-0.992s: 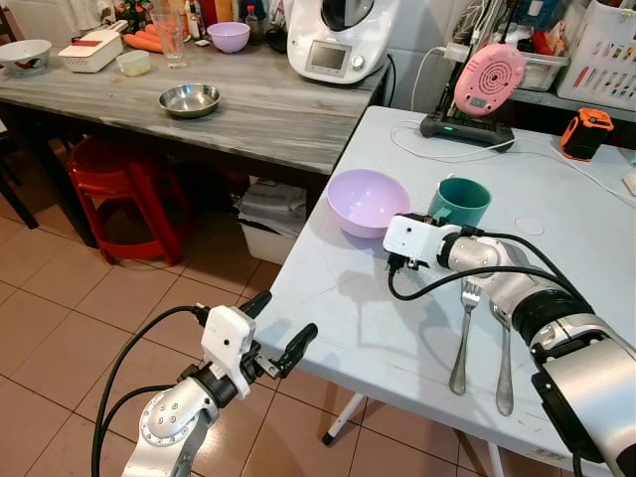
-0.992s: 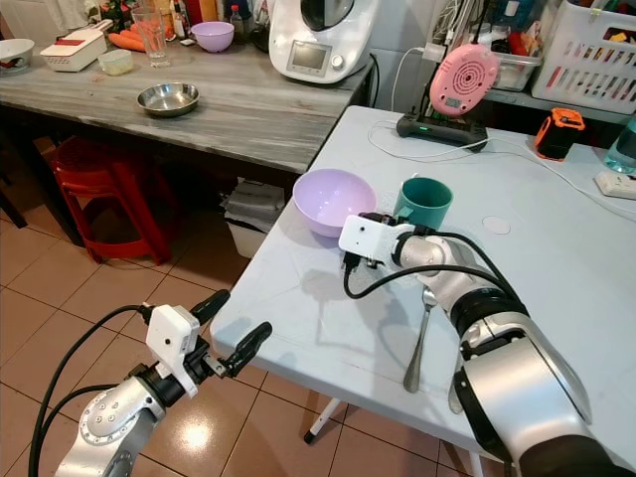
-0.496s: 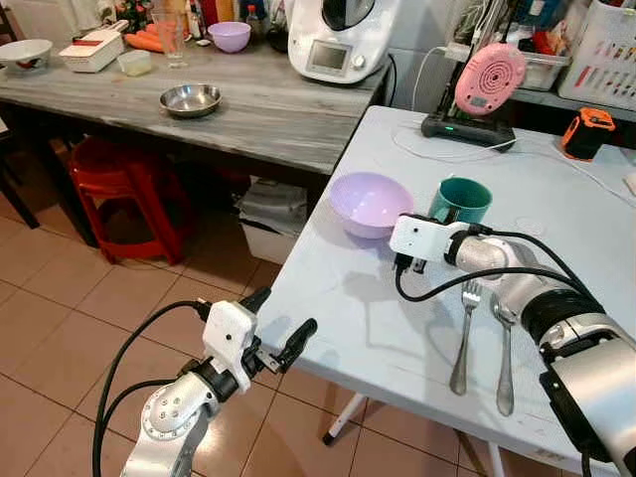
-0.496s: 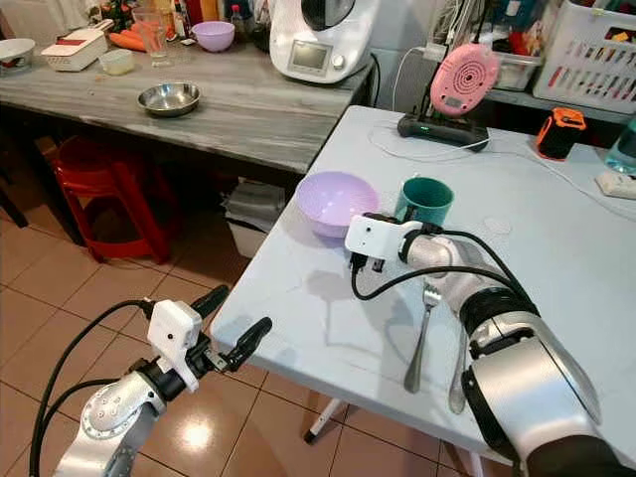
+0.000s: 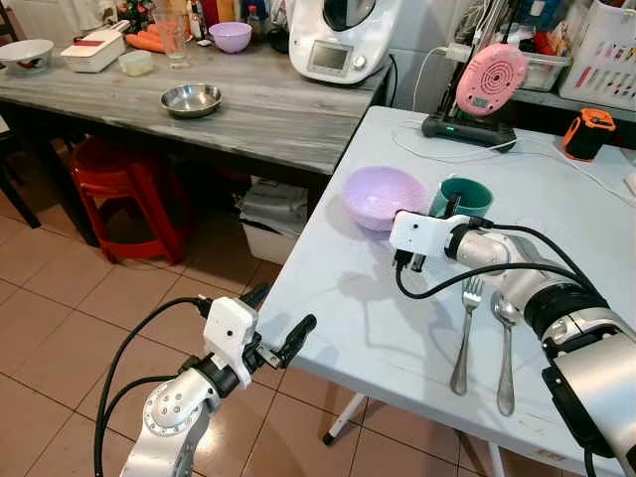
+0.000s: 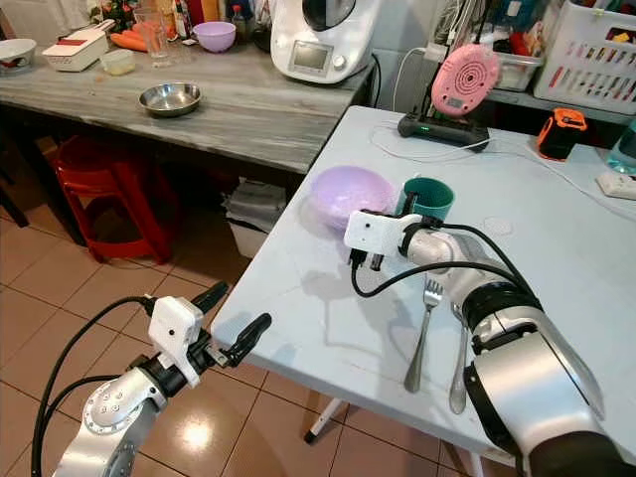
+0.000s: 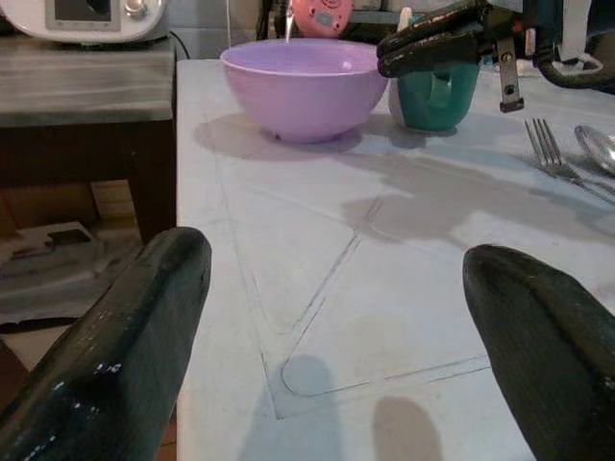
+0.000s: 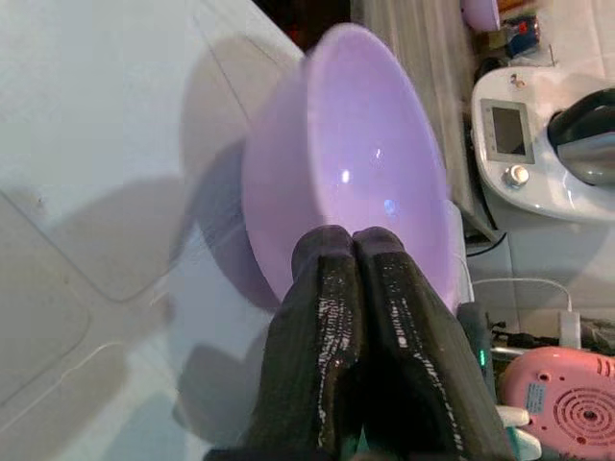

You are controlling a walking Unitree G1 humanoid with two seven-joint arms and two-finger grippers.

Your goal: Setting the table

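Your right gripper (image 8: 354, 252), fingers closed on the rim, holds the lilac bowl (image 5: 383, 194) at frame centre; it looks light, rigid, slippery plastic, so keep pinching its rim, while your left gripper (image 5: 276, 326) gapes wide, idle, lower left.

Glossy plastic bowl (image 5: 383, 193), shiny metal fork (image 5: 464, 336), smooth matt table (image 5: 348, 328).

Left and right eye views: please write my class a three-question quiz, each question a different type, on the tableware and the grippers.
1. True or false: the left gripper is open and holds nothing, off the edge of the white table.
2. What stands right beside the purple bowl? A teal mug; B wine glass; C plate.
3. Fill in: the right gripper, holding the bowl, has its fingers ____ (open/shut).
Key: 1 true; 2 A; 3 shut.
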